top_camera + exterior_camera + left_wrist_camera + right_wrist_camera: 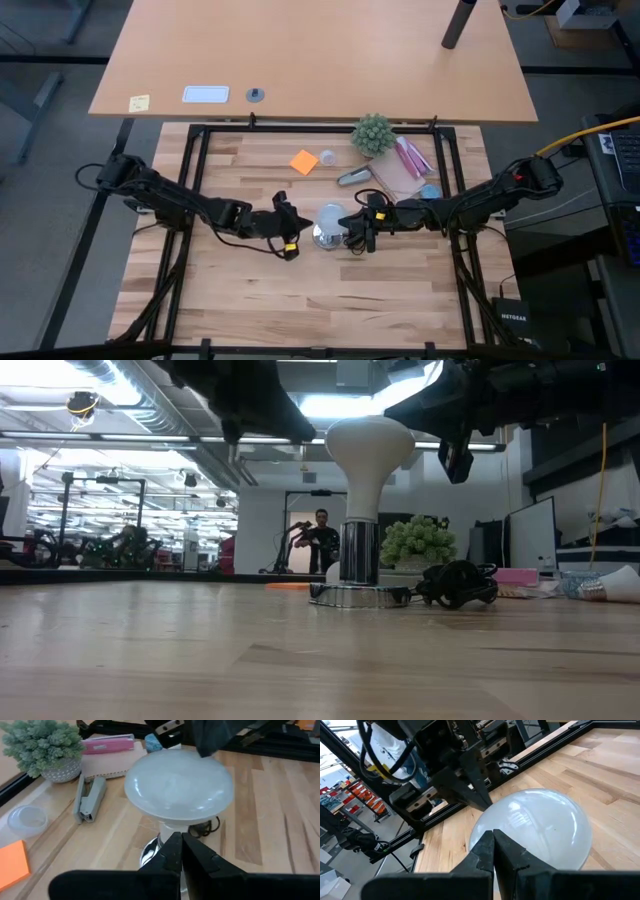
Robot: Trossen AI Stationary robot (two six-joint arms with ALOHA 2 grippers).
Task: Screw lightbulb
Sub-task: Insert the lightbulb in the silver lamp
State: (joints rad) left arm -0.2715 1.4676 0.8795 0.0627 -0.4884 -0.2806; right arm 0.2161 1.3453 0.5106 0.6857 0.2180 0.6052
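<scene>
Lightbulb (369,455) upright in silver base (355,594), wood table (200,650).

Bright ceiling lights (345,405) over a workshop; a person (322,540) stands behind.

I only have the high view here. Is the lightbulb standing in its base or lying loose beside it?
Observer: The lightbulb stands upright, its neck down in the silver base.
Operator: Are the grippers holding it?
Observer: No. The left gripper is shut, empty, level with the bulb's dome.
Operator: And the right one?
Observer: The right gripper is shut too, its tips beside the bulb's dome.
</scene>
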